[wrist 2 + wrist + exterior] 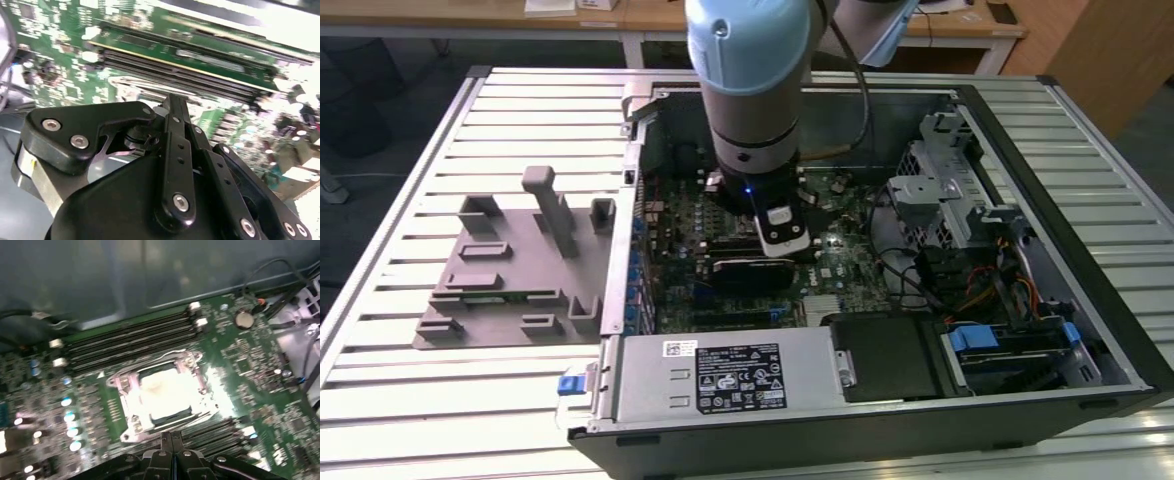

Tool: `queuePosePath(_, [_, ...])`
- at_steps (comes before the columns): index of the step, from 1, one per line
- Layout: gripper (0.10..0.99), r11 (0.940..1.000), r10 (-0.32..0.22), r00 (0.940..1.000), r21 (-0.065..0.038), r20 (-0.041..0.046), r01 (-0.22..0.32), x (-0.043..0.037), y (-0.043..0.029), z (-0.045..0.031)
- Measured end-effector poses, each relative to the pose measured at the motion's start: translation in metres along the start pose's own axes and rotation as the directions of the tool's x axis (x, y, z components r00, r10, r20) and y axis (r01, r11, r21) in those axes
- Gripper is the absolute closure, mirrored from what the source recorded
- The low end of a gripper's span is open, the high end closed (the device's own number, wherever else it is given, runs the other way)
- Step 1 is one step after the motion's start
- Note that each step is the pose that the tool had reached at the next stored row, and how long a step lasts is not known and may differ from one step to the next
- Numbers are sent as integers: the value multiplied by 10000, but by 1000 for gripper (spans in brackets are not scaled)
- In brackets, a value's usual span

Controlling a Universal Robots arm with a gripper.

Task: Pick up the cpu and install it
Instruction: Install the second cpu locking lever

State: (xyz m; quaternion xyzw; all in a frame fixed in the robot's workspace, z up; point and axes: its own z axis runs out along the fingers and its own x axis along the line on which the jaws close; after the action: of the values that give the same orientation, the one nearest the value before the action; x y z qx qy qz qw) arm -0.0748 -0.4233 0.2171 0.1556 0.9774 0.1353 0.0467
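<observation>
Overhead, the exterior view shows the arm reaching down at a slight tilt into the open computer case (1067, 250), its gripper (781, 235) low over the motherboard (847, 265); a grey fixture plate (520, 270) lies on the slatted table (400, 180) at the exterior view's left

From the second wrist view, the gripper (172, 102) appears with its black fingers (176, 130) pressed together, closed on nothing I can make out, above the memory slots (190, 70)

Looking through the first wrist view, the cpu (162, 392) sits bright and flat inside the metal socket frame (192, 360) on the motherboard (255, 355), apparently already seated, with the closed fingertips (171, 440) just beside the socket's edge and apart from the chip
</observation>
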Motion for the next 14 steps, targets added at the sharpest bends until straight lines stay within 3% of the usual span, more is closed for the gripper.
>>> queuePosePath(6, [980,10000,10,10000,58,-43,-10,-91,100,38])
queuePosePath(10, [980,9997,37,9999,256,-164,-33,-73,192,79])
queuePosePath(14, [980,9986,43,9998,520,-208,-32,-40,289,117])
